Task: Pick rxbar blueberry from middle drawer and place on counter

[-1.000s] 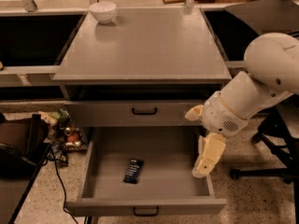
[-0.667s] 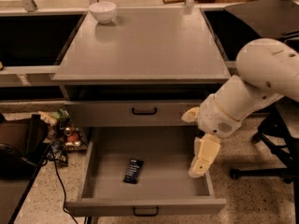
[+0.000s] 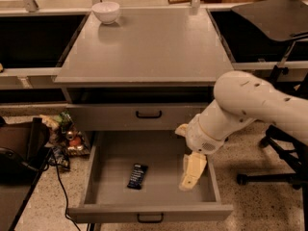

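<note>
step: reach for bar | rxbar blueberry (image 3: 137, 175) flat in open middle drawer (image 3: 159, 153), below desk (image 3: 144, 47) front edge | jaws inside drawer, under front-right corner, empty, opening: fully open | advice: travel toward front-left corner, descend vertical, grip across the narrow sides

Grey counter (image 3: 144, 47) bearing white bowl (image 3: 106, 11) back left, hand (image 3: 185, 155) over middle drawer (image 3: 159, 165)
</note>
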Controlling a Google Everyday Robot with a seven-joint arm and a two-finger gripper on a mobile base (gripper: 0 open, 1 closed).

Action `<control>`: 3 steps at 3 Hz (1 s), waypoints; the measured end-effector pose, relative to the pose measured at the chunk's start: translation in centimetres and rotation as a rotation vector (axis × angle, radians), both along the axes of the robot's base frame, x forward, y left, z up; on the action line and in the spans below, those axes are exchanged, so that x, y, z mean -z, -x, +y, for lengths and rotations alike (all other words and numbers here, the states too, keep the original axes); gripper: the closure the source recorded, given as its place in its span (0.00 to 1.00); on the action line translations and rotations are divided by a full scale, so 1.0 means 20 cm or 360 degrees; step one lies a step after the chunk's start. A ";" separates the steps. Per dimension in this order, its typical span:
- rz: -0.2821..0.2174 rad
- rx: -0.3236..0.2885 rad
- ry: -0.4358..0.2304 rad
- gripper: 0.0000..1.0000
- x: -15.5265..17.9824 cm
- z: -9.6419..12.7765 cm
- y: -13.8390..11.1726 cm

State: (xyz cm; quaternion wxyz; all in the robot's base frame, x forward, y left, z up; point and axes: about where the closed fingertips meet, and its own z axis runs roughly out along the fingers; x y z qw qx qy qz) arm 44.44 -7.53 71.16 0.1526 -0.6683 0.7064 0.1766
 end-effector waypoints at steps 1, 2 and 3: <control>-0.0008 -0.0009 -0.0037 0.00 0.21 0.08 -0.07; -0.0008 -0.0009 -0.0037 0.00 0.21 0.08 -0.07; -0.0080 -0.0100 -0.0048 0.00 0.33 0.10 -0.14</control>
